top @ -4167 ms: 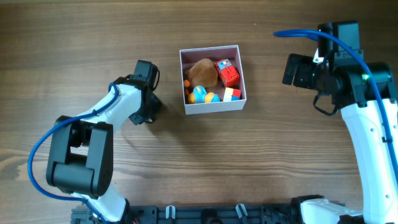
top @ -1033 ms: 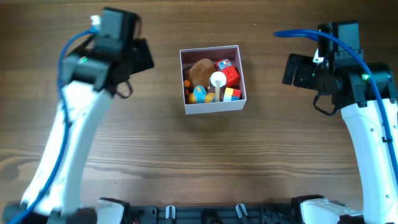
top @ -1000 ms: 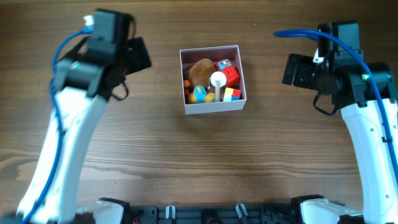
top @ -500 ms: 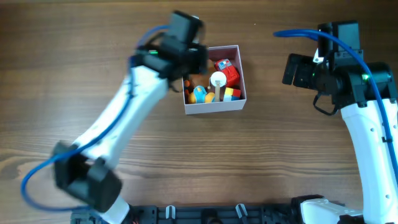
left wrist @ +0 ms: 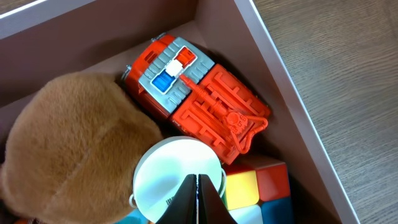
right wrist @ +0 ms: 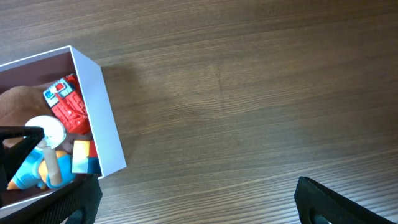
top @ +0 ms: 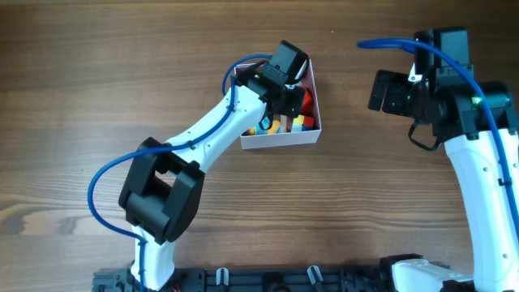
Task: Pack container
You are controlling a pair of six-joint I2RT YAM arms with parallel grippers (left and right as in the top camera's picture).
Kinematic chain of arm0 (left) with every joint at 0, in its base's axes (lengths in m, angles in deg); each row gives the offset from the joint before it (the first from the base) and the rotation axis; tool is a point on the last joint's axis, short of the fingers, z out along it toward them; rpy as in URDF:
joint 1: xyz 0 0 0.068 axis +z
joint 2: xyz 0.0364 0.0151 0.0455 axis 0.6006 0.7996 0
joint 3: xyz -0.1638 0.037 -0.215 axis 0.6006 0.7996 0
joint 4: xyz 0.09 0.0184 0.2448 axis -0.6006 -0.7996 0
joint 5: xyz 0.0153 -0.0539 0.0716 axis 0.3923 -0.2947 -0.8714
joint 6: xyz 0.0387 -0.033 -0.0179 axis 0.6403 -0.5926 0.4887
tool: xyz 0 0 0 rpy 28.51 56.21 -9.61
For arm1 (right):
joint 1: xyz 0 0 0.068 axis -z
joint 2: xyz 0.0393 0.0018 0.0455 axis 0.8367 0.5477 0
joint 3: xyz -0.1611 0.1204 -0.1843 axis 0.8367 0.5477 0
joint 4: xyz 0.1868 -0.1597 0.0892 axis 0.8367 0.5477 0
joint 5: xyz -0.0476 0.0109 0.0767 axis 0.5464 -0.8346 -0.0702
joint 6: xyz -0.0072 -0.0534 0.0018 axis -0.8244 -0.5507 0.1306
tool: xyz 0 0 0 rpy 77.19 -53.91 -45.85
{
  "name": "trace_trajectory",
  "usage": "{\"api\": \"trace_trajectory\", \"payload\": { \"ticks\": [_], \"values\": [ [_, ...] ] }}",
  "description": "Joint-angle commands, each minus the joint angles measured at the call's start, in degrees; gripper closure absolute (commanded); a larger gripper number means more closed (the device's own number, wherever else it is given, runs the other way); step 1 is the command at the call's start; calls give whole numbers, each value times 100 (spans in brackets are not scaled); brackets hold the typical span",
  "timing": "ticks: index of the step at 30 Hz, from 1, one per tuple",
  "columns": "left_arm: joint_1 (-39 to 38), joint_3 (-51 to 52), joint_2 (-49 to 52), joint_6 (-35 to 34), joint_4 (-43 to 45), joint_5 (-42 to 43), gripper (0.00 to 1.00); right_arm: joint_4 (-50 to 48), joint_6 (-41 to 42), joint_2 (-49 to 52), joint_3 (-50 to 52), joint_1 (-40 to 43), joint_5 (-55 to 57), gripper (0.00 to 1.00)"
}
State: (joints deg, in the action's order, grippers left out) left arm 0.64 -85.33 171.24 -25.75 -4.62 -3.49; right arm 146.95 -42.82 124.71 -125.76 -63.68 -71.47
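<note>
Found the left pincer (left wrist: 199, 194) pressed together, tips just above a white cup (left wrist: 165, 180). Saw a brown plush (left wrist: 68, 149) touching the cup on one side, a coloured block (left wrist: 256, 183) on the other, a red truck (left wrist: 199, 99) beyond. Found all of these inside the container (top: 280, 139), mid-bench (top: 122, 65). Saw the right pincer (right wrist: 198, 186) spread wide over the bench, well apart from the container.

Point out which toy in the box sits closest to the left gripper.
The white round piece, right at the left gripper tips; the red truck, brown plush and coloured block lie farther off.
</note>
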Motion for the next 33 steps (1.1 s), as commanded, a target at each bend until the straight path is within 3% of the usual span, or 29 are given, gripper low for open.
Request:
{"api": "trace_trajectory", "payload": {
  "ticks": [1, 10, 17, 20, 24, 25, 33],
  "values": [
    [0, 7, 258, 155, -205, 87, 96, -17, 83, 28, 17, 22, 101, 0],
    [4, -59, 385, 153, -446, -87, 96, -17, 81, 28, 17, 22, 101, 0],
    [17, -529, -1226, 153, -1038, -774, 92, -15, 83, 28, 17, 22, 101, 1],
    [133, -527, -1915, 151, -1519, -1106, 76, -17, 83, 28, 17, 22, 101, 0],
    [647, -527, -2723, -33, -2463, -1556, 11, -17, 83, 28, 17, 22, 101, 0],
    [990, -527, -2946, -297, -2804, -1714, 0, -17, 83, 28, 17, 22, 101, 0],
    [2524, -527, -3185, -625, -3394, -1692, 0, -17, 83, 28, 17, 22, 101, 0]
  ]
}}
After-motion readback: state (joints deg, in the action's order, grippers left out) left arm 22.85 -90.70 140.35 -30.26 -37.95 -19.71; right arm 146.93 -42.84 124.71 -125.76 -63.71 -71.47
